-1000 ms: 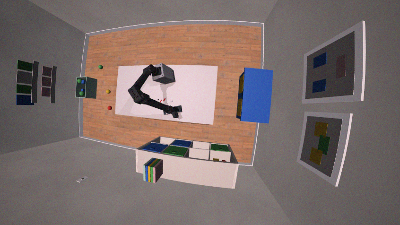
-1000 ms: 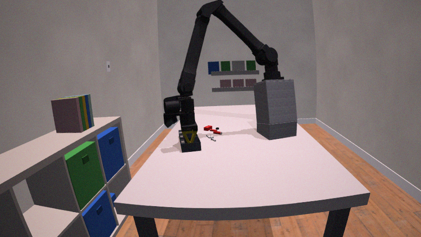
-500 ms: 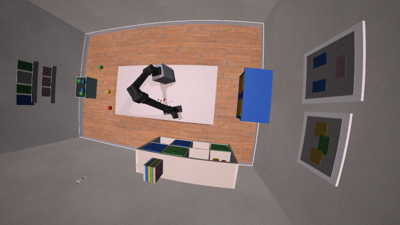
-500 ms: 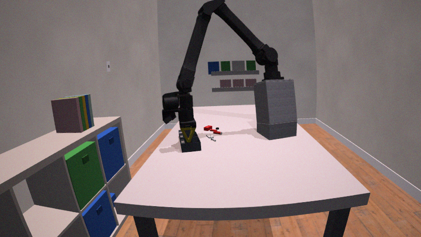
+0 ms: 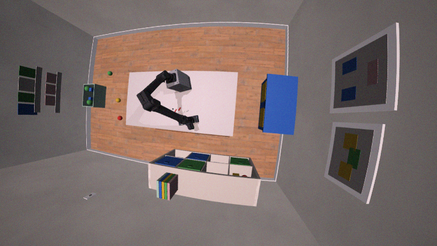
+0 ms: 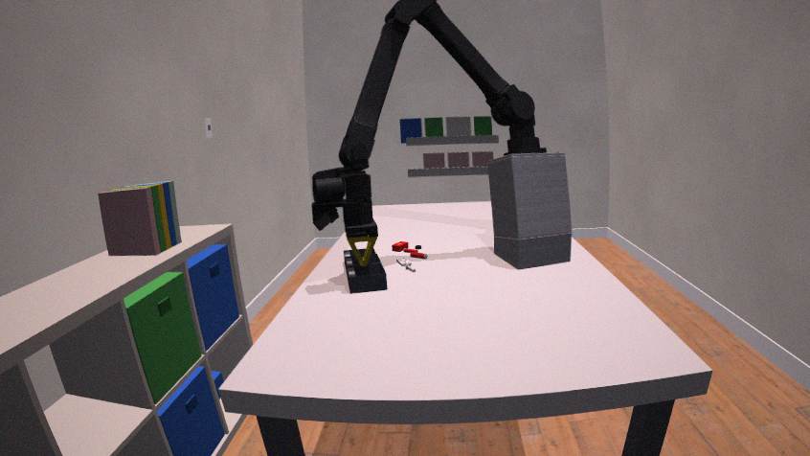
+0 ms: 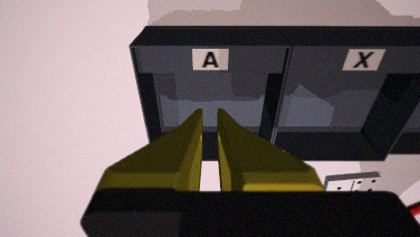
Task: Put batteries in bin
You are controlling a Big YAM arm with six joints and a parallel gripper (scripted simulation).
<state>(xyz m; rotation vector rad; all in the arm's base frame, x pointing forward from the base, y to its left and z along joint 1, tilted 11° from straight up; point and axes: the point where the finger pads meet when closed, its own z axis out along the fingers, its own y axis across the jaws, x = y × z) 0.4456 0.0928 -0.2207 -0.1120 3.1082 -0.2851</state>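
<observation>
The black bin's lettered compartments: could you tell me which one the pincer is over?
The one labelled A, at the black bin's end; the shut yellow pincer points into it, X beside.

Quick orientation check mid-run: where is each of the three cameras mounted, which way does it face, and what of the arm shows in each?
Top: high overhead, looking down on the white table; shows the whole arm and its grey pedestal.
Exterior: past the table's near end, facing along it toward the pedestal; shows the full arm and gripper above the black bin row.
Wrist: on the gripper, looking down past the yellow fingers, nearly closed with nothing visible between them, at bins A and X.
Shared: wrist and exterior both show the bin row.
</observation>
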